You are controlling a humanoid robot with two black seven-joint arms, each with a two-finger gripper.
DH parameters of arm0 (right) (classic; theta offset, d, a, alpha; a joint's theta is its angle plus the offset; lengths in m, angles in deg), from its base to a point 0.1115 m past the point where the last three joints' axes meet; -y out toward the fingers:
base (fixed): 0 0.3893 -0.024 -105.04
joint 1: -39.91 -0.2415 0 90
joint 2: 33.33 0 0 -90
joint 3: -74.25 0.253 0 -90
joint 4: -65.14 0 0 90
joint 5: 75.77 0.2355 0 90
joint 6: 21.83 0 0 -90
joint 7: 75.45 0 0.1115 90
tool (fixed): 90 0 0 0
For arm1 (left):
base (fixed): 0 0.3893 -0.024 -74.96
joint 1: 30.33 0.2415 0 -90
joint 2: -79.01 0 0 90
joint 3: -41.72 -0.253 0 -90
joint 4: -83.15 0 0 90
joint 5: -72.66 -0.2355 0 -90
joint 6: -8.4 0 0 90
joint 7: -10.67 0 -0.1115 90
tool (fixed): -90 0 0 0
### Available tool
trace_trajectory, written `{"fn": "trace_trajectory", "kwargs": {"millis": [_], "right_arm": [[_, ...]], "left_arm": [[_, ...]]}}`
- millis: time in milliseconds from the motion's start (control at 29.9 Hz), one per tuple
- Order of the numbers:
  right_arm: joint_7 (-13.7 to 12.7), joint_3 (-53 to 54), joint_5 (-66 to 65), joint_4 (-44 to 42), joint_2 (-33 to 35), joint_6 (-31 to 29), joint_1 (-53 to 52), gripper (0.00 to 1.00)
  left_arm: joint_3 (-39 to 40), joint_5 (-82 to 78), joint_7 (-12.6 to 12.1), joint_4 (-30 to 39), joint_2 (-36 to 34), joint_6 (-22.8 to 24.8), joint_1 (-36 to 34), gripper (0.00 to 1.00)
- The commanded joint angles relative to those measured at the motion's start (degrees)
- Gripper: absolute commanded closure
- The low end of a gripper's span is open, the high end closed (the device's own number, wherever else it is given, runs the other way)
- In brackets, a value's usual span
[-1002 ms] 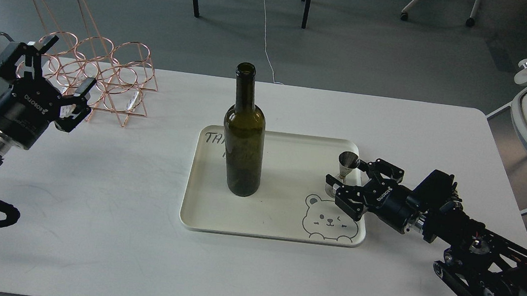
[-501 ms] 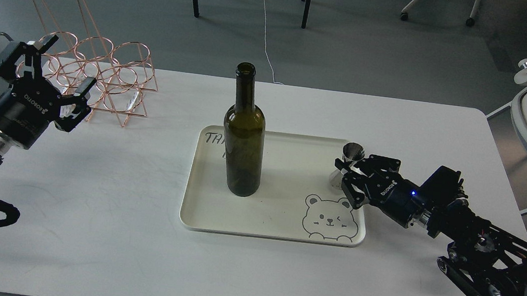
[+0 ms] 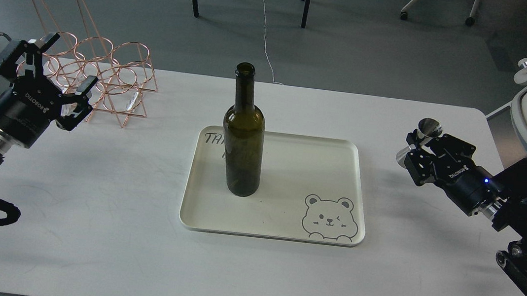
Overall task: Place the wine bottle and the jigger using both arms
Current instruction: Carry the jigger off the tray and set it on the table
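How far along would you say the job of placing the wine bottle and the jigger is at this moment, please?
Partly under way. In hand: the right gripper holds the jigger, lifted clear of the tray and over the table's right side. Left: the wine bottle stands upright on the tray, ungrasped, while the left gripper hangs open near the copper wire rack. Nothing looks placed yet.

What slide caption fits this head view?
Right tool holds the jigger beside the tray; the wine bottle stands on it.
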Motion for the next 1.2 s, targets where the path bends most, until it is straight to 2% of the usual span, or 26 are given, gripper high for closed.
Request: {"fn": "trace_trajectory", "kwargs": {"millis": [0,434,902,1036,1169], "right_arm": [[0.01,-0.57,3.21,-4.34,0.32,-0.01,1.22,0.81],[0.01,-0.84,4.19,-8.83,-0.65,-0.01,3.86,0.8],[0.01,-2.68,4.19,-8.75,-1.53,-0.01,3.6,0.75],[0.01,-2.77,4.19,-8.75,-1.44,-0.01,3.6,0.69],[0.01,-2.77,4.19,-8.66,-1.44,-0.01,3.51,0.5]], "left_arm": [[-0.09,-0.1,0.0,0.17,-0.02,0.0,0.01,0.02],[-0.18,-0.97,-0.09,1.14,0.07,0.0,-0.08,0.02],[-0.18,-1.15,-0.09,1.14,0.07,0.0,-0.08,0.02],[-0.18,-1.15,-0.09,1.14,0.07,0.0,-0.08,0.02],[-0.09,-1.15,-0.09,1.14,0.07,0.0,-0.08,0.02]]}}
